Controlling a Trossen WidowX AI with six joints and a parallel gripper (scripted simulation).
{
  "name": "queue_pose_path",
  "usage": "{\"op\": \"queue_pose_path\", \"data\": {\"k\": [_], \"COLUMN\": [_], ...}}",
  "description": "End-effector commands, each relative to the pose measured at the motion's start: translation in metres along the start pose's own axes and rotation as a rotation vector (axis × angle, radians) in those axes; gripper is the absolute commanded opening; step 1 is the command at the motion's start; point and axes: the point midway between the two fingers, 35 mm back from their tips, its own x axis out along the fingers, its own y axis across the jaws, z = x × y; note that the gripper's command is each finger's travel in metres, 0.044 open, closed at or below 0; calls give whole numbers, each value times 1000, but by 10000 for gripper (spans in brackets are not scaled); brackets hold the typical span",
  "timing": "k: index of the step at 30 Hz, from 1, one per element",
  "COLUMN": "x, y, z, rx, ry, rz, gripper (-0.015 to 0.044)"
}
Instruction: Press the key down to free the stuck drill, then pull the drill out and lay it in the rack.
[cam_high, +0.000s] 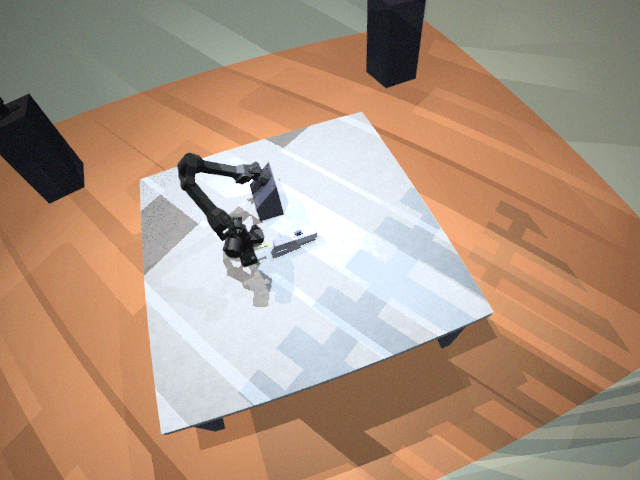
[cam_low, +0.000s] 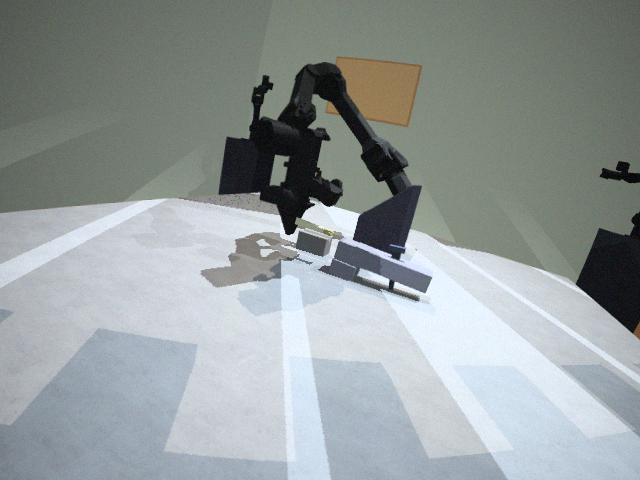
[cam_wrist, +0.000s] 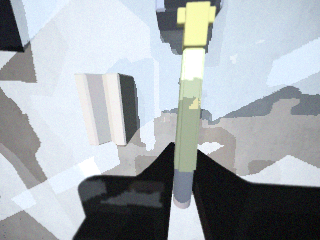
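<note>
From the top, a black jointed robot arm (cam_high: 200, 202) (cam_low: 356, 116) bends over a pale grey-white tabletop (cam_high: 361, 315) (cam_low: 232, 372) (cam_wrist: 240, 65). Its black end effector (cam_high: 251, 259) (cam_low: 290, 230) (cam_wrist: 179, 146) points down near a long blue-grey block (cam_high: 295, 240) (cam_low: 379, 260) (cam_wrist: 169, 22). A small dark key (cam_high: 298, 233) (cam_low: 397, 250) pokes up out of the block. A bit of the thin yellow-green drill (cam_high: 263, 245) (cam_low: 315, 226) (cam_wrist: 188, 120) peeks out by the end effector, and a tall dark slanted panel (cam_high: 267, 198) (cam_low: 387, 219) stands near the block. From the outside, the drill sticks out sideways from the end effector, up above the tabletop. Behind it is the small pale block-shaped rack (cam_high: 262, 253) (cam_low: 313, 243) (cam_wrist: 116, 110). The key has a flat top, and its thin leg shows under the long block. An orange square (cam_low: 379, 93) is on the wall. From the wrist, the end effector is nearly closed and pinches the drill near its grey round end. The drill's yellow end, with little bumps on its sides, points to the long block. The rack has a groove and sits to one side of the drill, so the drill is not in it.
</note>
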Motion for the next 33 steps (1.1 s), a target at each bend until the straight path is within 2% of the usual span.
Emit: {"op": "queue_pose_path", "data": {"k": [1,33], "x": [-3,-14], "y": [0,0], "z": [0,2], "rx": [4,4], "ry": [4,3], "rz": [-3,-4], "gripper": [0,0]}}
